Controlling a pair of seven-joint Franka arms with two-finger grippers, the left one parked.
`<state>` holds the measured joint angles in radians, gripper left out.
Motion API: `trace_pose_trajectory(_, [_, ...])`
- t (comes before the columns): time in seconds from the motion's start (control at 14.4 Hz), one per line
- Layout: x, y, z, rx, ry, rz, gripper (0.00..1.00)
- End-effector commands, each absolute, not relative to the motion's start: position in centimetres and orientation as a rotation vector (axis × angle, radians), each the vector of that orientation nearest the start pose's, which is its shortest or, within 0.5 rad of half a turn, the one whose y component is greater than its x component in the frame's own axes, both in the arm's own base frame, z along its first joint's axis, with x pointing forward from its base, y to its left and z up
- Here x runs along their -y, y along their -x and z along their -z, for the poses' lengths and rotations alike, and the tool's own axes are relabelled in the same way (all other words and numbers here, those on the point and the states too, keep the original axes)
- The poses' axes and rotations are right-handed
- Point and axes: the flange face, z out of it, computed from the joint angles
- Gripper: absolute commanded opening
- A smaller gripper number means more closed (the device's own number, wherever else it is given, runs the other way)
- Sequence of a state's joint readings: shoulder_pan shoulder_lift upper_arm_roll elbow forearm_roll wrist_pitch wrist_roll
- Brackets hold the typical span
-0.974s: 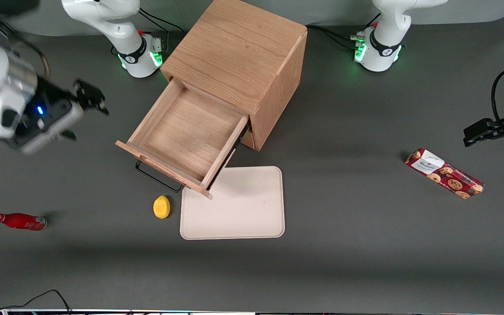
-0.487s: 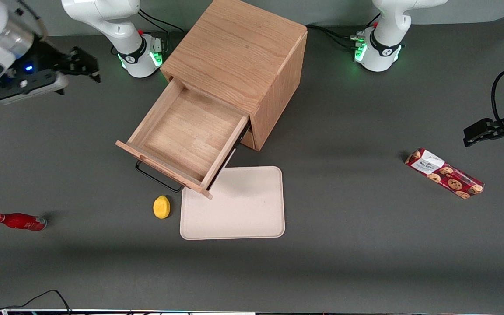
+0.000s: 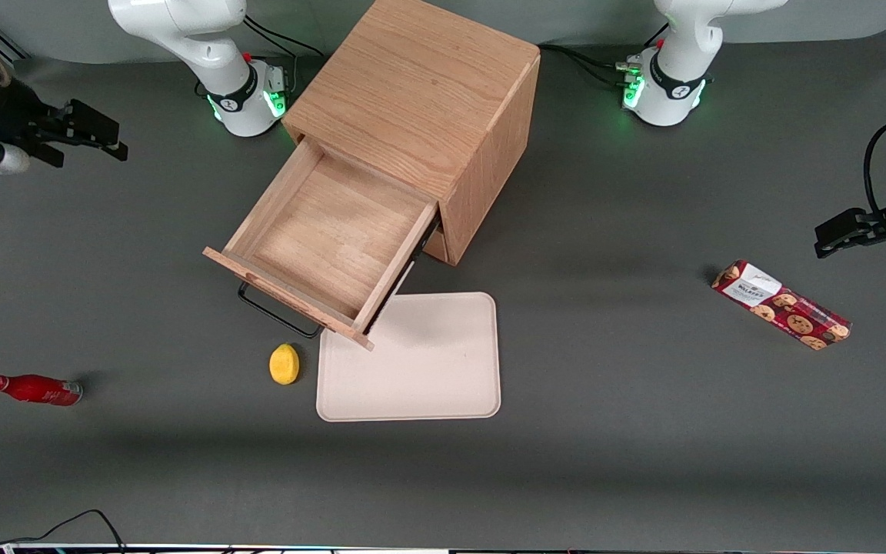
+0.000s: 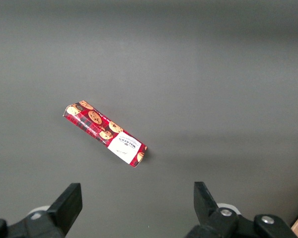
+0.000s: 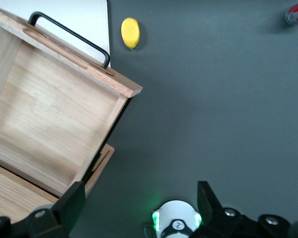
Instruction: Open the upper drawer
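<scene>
Your upper drawer is pulled well out of the oak cabinet, with its shallow light-wood inside open to view and nothing lying in it. Its thin dark bar handle hangs off the front panel, on the side nearest the front camera. From the right wrist camera you see the same drawer from above, its handle running along the front panel.

Your gripper hangs in the air above the worktop, well apart from the drawer and out toward the working arm's end. Its fingers stand wide apart with nothing between them.

In front of the drawer lies a pale rectangular tray, flat on the worktop, one corner tucked under the drawer's front panel. Just beside the tray sits a small yellow lemon, near the handle and apart from it. A red bottle lies on its side farther toward the working arm's end, about as near the front camera as the lemon. A red cookie packet lies flat toward the parked arm's end, well apart from everything else.
</scene>
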<state>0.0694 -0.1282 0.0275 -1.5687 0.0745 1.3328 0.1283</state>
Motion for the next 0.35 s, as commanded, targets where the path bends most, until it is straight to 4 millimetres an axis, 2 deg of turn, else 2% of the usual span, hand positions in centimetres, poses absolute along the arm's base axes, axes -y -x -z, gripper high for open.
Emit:
trace_pose_trajectory(0.0, [-5.37, -46.66, -67.74, -0.126, 3.136, -0.129, 1.0])
trace_pose_trajectory(0.28, [-4.86, -47.02, -67.76, -0.146, 3.15, -0.129, 1.0])
